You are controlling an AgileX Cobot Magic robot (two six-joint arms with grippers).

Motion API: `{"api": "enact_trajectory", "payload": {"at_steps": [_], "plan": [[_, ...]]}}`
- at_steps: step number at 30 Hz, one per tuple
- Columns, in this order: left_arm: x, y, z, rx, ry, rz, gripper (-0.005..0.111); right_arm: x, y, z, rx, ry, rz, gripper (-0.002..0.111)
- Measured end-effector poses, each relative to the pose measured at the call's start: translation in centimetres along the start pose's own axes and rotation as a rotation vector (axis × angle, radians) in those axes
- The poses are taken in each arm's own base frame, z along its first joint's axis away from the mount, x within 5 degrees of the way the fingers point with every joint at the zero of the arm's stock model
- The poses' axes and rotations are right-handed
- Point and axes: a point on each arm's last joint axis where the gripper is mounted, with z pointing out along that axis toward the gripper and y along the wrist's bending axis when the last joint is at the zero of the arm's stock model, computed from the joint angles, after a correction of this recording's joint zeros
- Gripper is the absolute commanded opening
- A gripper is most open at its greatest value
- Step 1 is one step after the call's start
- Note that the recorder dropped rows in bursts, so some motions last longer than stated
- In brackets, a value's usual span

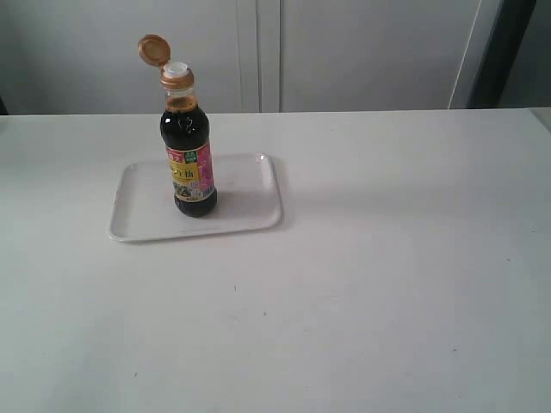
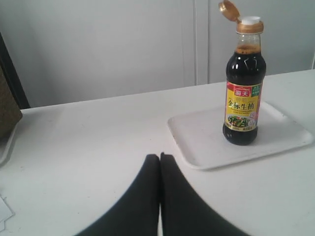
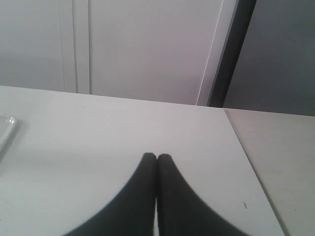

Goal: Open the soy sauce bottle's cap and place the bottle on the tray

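Note:
The soy sauce bottle (image 1: 189, 155) (image 2: 243, 93) stands upright on the white tray (image 1: 245, 194) (image 2: 206, 137), dark liquid inside, yellow and pink label facing forward. Its copper-orange cap (image 1: 153, 49) (image 2: 229, 10) is flipped open on its hinge, baring the white spout (image 1: 176, 68) (image 2: 250, 20). Neither arm shows in the exterior view. My left gripper (image 2: 159, 156) is shut and empty, well back from the tray. My right gripper (image 3: 156, 157) is shut and empty over bare table; a corner of the tray (image 3: 5, 129) shows at that view's edge.
The white table (image 1: 387, 258) spreads wide around the tray. White cabinet doors (image 1: 344, 52) stand behind it. A dark vertical post (image 1: 504, 52) rises at the back right. A table seam or edge (image 3: 251, 167) runs beside the right gripper.

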Motion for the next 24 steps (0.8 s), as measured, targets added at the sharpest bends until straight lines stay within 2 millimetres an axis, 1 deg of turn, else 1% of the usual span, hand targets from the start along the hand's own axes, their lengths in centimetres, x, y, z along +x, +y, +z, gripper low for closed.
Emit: {"api": "enact_trajectory", "payload": {"at_steps": [3,9,17,24], "plan": [[0.8,0.0,0.2,0.001,0.012,0.001,0.000,0.0,0.0,0.0,0.000,0.000,0.000,0.000],[1.6,-0.2,0.4,0.008,0.026,-0.031,0.000,0.0,0.0,0.0,0.000,0.000,0.000,0.000],[4.0,-0.4,0.9,0.016,0.099,-0.047,0.000,0.0,0.0,0.0,0.000,0.000,0.000,0.000],[4.6,-0.4,0.9,0.022,0.143,-0.048,0.000,0.0,0.0,0.0,0.000,0.000,0.000,0.000]]}}
